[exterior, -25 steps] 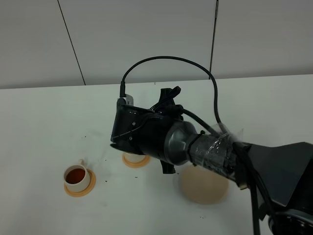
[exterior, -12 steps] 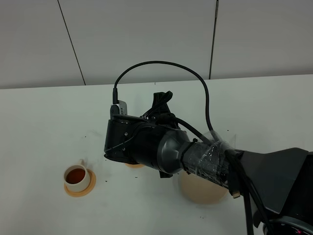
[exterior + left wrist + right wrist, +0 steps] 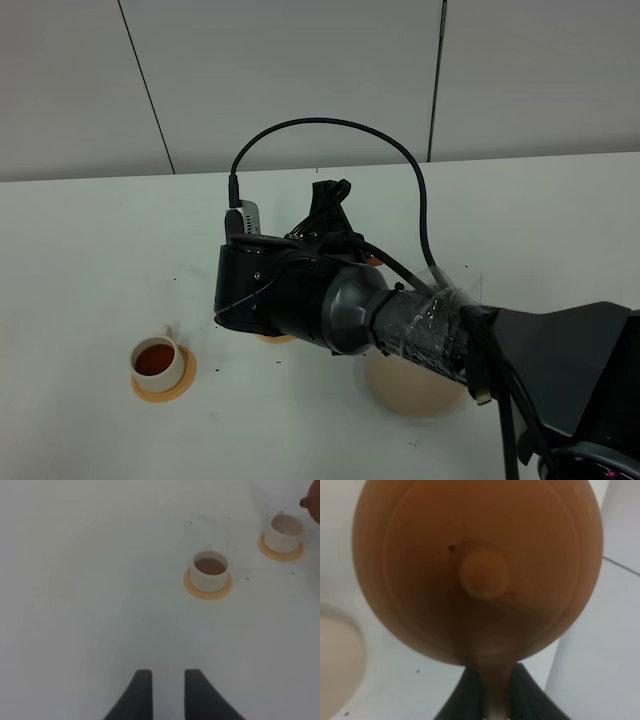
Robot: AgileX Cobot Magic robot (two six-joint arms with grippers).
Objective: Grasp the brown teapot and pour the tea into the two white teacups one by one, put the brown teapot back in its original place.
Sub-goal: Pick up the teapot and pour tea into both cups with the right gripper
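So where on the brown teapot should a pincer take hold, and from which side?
By its loop handle, approached from the handle side with one finger on each flank, as the right pincer shows in the right wrist view. The brown teapot has a round, smooth body much wider than the pincer, while the narrow handle fits between the fingers.

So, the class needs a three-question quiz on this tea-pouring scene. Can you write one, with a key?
1. Which jaws grip the teapot?
2. True or false: the teapot stands on the mat.
3. The filled cup stands on: A an orange coaster, B the mat, C bare table.
Key: 1 the right jaws; 2 false, the mat lies bare; 3 A.
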